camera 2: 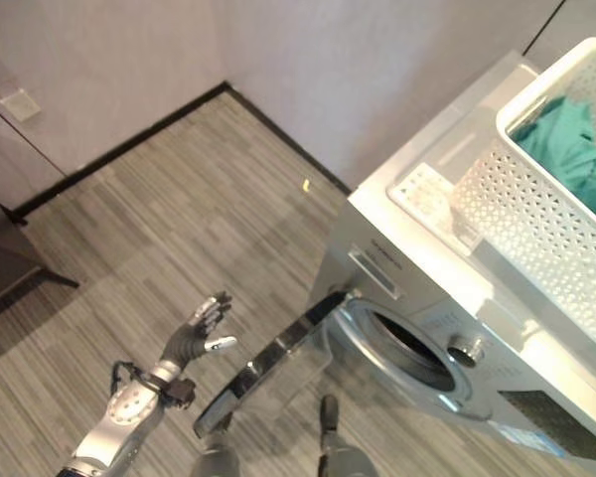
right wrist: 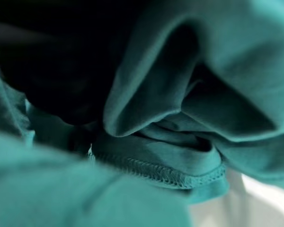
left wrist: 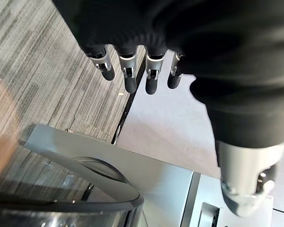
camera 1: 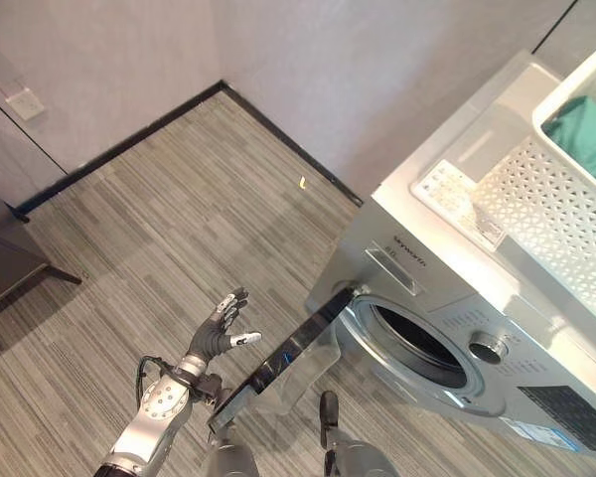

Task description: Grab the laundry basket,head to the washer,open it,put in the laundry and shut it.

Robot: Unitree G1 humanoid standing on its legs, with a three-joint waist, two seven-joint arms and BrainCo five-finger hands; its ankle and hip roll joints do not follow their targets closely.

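Laundry (camera 2: 566, 149) remains in the basket (camera 2: 536, 229) atop the washer (camera 1: 447, 268); its door (camera 1: 283, 363) stands open. Our left hand (camera 1: 223, 323) is spread, empty. Right hand's fingers we cannot tell. Loading and shutting remain.

Soft, even indoor light fills the room, leaving faint shadows on the striped floor (camera 1: 179, 229) and a mild sheen on the washer (camera 1: 447, 298) front. In the right wrist view, the teal cloth (right wrist: 180, 94) is blurred from closeness, with deep dark folds.
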